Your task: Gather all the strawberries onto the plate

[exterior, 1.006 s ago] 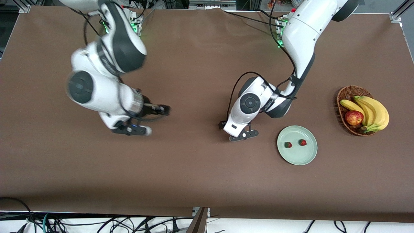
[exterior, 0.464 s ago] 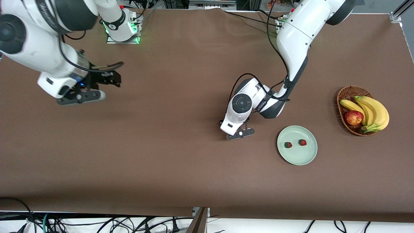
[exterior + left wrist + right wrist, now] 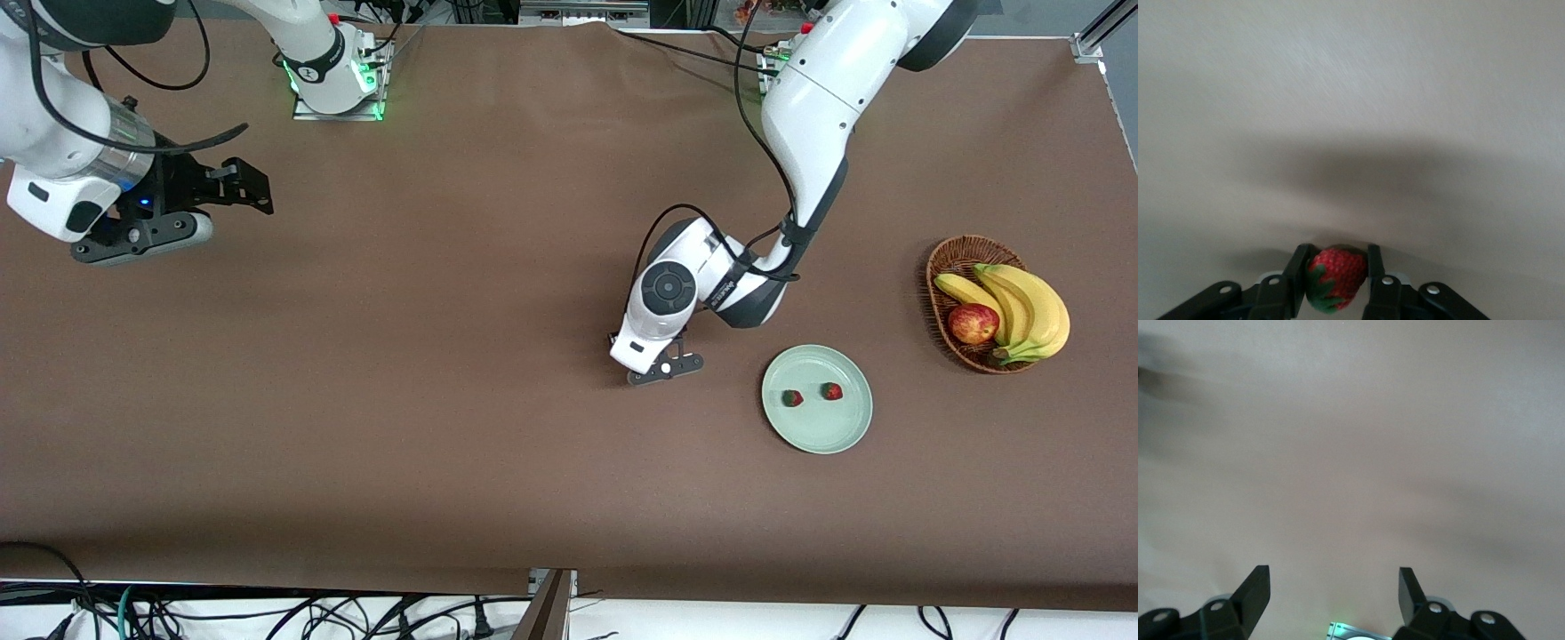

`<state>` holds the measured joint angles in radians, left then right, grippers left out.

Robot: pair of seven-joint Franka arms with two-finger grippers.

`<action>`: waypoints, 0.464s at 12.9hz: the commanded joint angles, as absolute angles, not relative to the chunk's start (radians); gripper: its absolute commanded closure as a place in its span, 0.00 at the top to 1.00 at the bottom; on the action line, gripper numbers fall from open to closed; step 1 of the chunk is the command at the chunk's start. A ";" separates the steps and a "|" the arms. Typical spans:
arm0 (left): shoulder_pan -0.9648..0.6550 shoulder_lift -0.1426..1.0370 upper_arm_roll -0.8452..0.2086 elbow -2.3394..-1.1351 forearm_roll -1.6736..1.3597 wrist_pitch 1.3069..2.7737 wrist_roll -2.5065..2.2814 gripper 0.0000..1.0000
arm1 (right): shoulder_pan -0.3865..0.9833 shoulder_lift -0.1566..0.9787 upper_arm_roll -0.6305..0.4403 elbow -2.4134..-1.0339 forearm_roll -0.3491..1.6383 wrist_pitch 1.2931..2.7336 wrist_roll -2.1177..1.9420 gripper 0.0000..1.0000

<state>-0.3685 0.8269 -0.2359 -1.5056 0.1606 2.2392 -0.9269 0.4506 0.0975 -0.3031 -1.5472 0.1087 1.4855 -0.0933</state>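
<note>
The left gripper [image 3: 1336, 283] has its two black fingers [image 3: 1295, 280] drawn in against a small red strawberry with a dark green leafy top [image 3: 1335, 277]; the berry sits pinched between the pads, low over the brown cloth-covered table [image 3: 1351, 100]. In the front view this gripper [image 3: 662, 366] is down close to the table beside the round, shallow, pale mint-green plate [image 3: 840, 436], toward the right arm's end of the table from it, and the white wrist housing hides the fingers and the berry there; only the left wrist view shows the hold.

Two more small red strawberries lie in the plate, apart from each other: one [image 3: 792, 397] toward the left gripper, the other [image 3: 831, 391] toward the wicker basket. The clamped berry is outside the plate, not over it.

The right gripper [image 3: 1333, 590] has its black fingers [image 3: 1255, 590] standing well apart with nothing between them, only bare brown table below. In the front view it [image 3: 244, 187] hangs in the air at the right arm's end of the table, well apart from the plate.

A brown oval wicker basket [image 3: 944, 267] stands near the plate, toward the left arm's end of the table, holding yellow bananas [image 3: 1031, 307] and a red-yellow apple [image 3: 973, 324]. Neither wrist view shows the plate or the basket.
</note>
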 commanded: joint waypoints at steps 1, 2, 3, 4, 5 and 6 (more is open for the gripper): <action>-0.292 0.752 -0.236 -1.508 0.183 2.157 -0.820 0.21 | 0.262 0.026 -0.127 -1.588 0.058 1.477 -0.141 0.98; -0.258 0.727 -0.238 -1.496 0.183 2.104 -0.734 0.22 | 0.195 -0.004 -0.089 -1.621 0.057 1.474 -0.171 0.98; -0.218 0.709 -0.239 -1.494 0.181 2.062 -0.662 0.24 | 0.163 -0.049 -0.081 -1.672 0.057 1.488 -0.196 0.98; -0.177 0.692 -0.242 -1.493 0.181 2.048 -0.596 0.24 | 0.158 -0.078 -0.080 -1.708 0.054 1.506 -0.202 0.99; -0.146 0.684 -0.244 -1.493 0.181 2.046 -0.515 0.25 | 0.158 -0.071 -0.081 -1.706 0.042 1.511 -0.202 0.99; -0.129 0.675 -0.238 -1.491 0.181 2.045 -0.430 0.25 | 0.164 -0.060 -0.081 -1.701 0.023 1.519 -0.202 0.99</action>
